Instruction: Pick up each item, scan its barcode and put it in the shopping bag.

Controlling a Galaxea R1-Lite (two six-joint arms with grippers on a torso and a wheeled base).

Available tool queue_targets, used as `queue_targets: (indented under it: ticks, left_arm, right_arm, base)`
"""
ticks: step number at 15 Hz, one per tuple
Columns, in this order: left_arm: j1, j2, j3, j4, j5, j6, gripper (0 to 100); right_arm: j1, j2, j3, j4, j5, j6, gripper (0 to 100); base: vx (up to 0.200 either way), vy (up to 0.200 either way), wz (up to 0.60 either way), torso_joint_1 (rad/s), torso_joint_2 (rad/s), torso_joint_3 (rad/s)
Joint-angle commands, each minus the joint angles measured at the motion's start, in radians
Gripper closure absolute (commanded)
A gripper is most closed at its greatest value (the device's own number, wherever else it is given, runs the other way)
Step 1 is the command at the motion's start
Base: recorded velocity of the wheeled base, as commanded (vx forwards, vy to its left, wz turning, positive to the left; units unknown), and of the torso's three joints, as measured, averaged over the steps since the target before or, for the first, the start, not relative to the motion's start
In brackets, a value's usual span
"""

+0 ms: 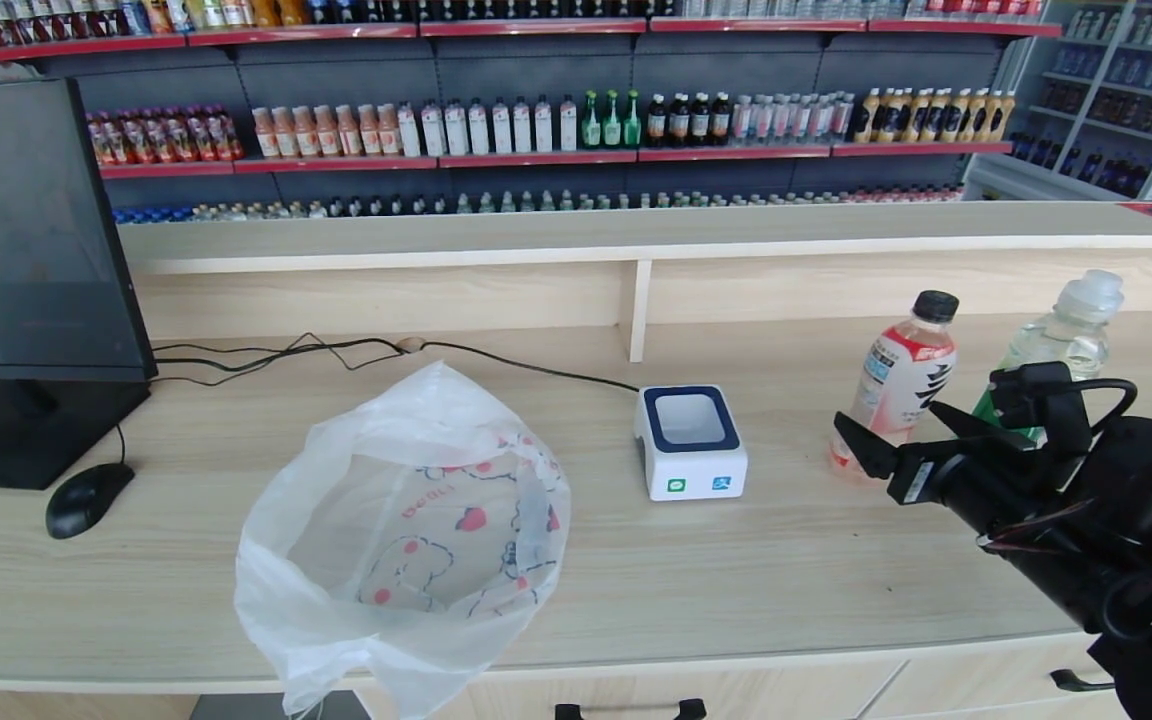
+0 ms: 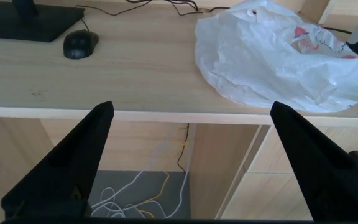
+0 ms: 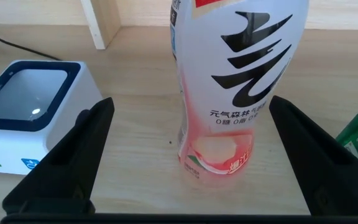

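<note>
Right fingers (image 1: 886, 415): apart, nothing held. I hold them low over the counter (image 1: 786, 580), pointed at the pink bottle (image 1: 901, 385). In the right wrist view the bottle stands upright in the gap ahead of the two tips, with clear counter on either side of it. No contact is visible.

Left fingers (image 2: 191, 106): apart, nothing held. They sit below the counter's front edge, facing the cabinet underneath, where loose wires lie on the floor.

Task items:
- Pink bottle: black cap, white label, upright on the right part of the counter.
- Clear bottle (image 1: 1061, 340): white cap, green label, upright just beside the pink one, on its right and slightly farther back. My right arm covers its lower part.
- Scanner (image 1: 691, 440): white box with a dark blue frame around its window, mid-counter, left of the pink bottle and apart from it.
- Bag (image 1: 406, 530): translucent white plastic with a red print, mouth open upward, left of the scanner at the counter's front edge.

Surroundings: a monitor (image 1: 31, 240) and a mouse (image 1: 86, 498) occupy the far left. A cable (image 1: 526, 365) runs along the back towards the scanner. Shelves (image 1: 536, 155) of drinks stand behind the counter.
</note>
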Motion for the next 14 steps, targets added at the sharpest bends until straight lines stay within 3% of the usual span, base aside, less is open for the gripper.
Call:
queue_targets:
  ticks: [1,10,14]
  left_arm:
    - [0.000,0.001,0.000,-0.001,0.000,0.000,0]
    - [0.000,0.001,0.000,-0.005,0.000,0.002,0]
    - [0.000,0.001,0.000,-0.004,-0.001,0.019,0]
  right_arm:
    - [0.010,-0.001,-0.004,-0.001,0.000,-0.001,0]
    - [0.015,0.011,-0.031,-0.001,0.000,-0.008,0]
    - [0.005,0.028,-0.039,-0.001,0.000,-0.058,0]
  base:
    - [0.000,0.000,0.00,0.000,0.00,0.000]
    - [0.000,0.000,0.00,0.000,0.00,0.000]
    - [0.000,0.000,0.00,0.000,0.00,0.000]
